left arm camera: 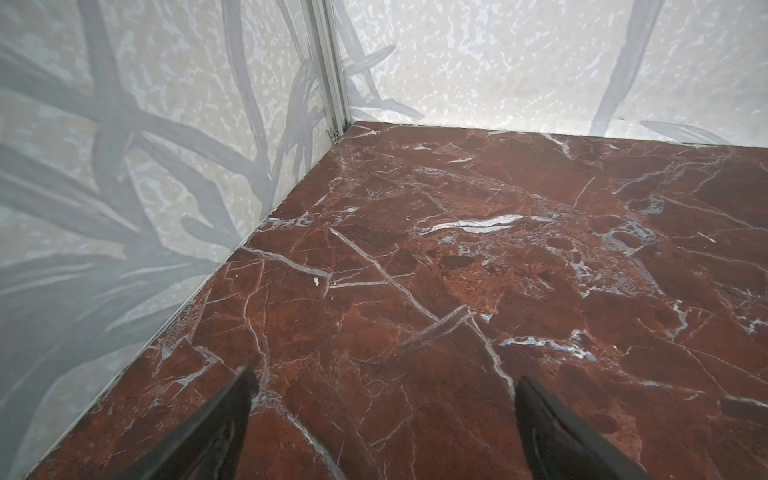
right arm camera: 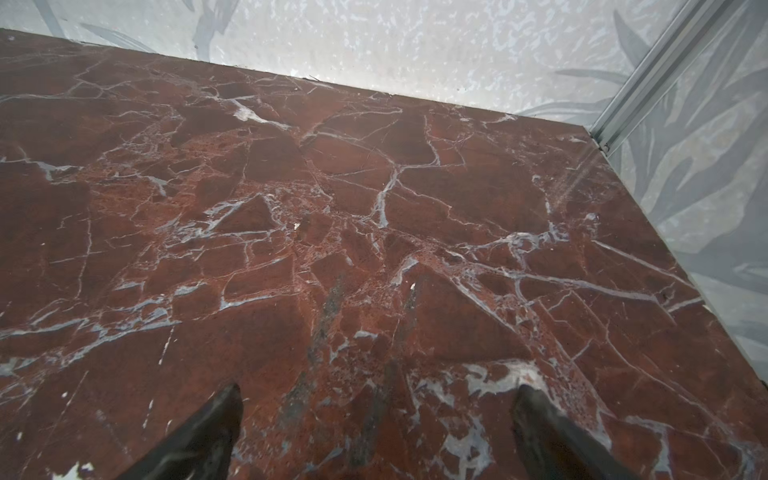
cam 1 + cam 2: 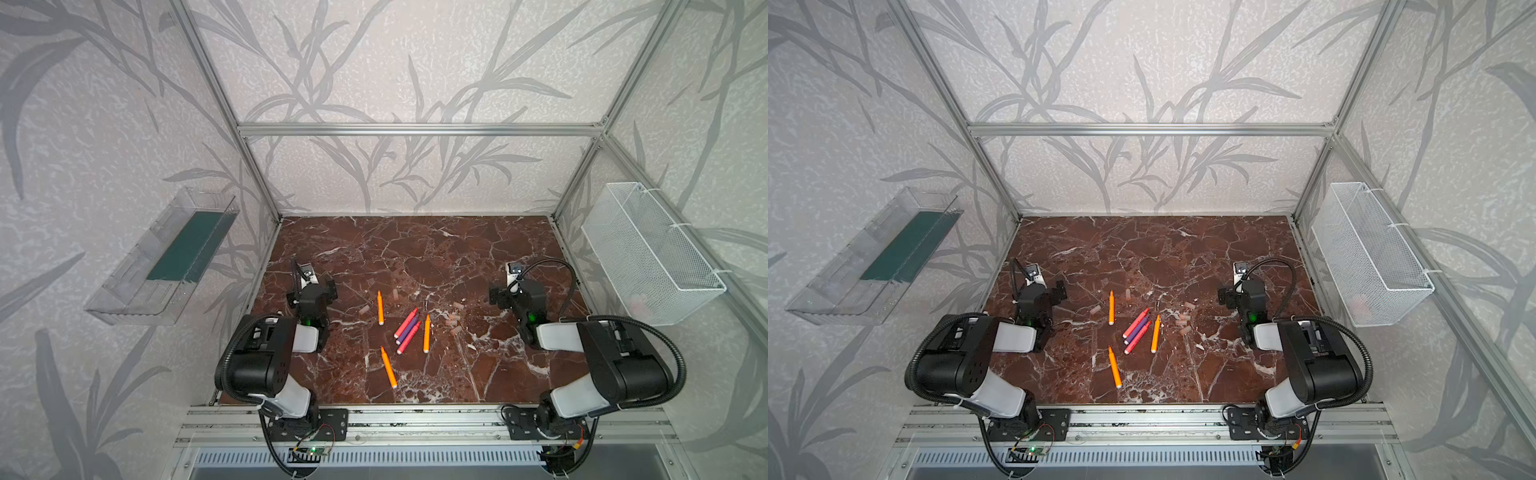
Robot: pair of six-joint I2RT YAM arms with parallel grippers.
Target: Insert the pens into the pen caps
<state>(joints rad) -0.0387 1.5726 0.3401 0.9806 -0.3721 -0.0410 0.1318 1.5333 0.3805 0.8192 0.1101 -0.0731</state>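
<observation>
One tabletop (image 3: 415, 249): dark red marble with white veins; carries everything for the job.
Left end effector (image 1: 382, 386): jaws spread wide with nothing between them; sits low at the left side of the tabletop, well apart from the pens.
Right end effector (image 2: 378, 392): likewise wide apart and empty; sits at the right side, near the caps but touching none.
Pens (image 3: 407, 330): six, all lying flat mid-tabletop between the arms. Two pink-red and one purple lie bunched side by side. One orange is just beside the bunch, one lies apart toward the left arm, and one is nearer the front edge.
Pen caps (image 3: 456, 330): small pale cylinders lying loose. A cluster lies right of the pens and two more flank the far orange pen. Count unsure against the veined surface.
Progress: by my reading, nothing done. No pen wears a cap and none is gripped, so all six pairings remain.
Top views only: pens, caps and where both arms sit.
Wrist views only: plain look at each jaw gap. Beyond it only bare marble and a wall corner, no pen or cap.
</observation>
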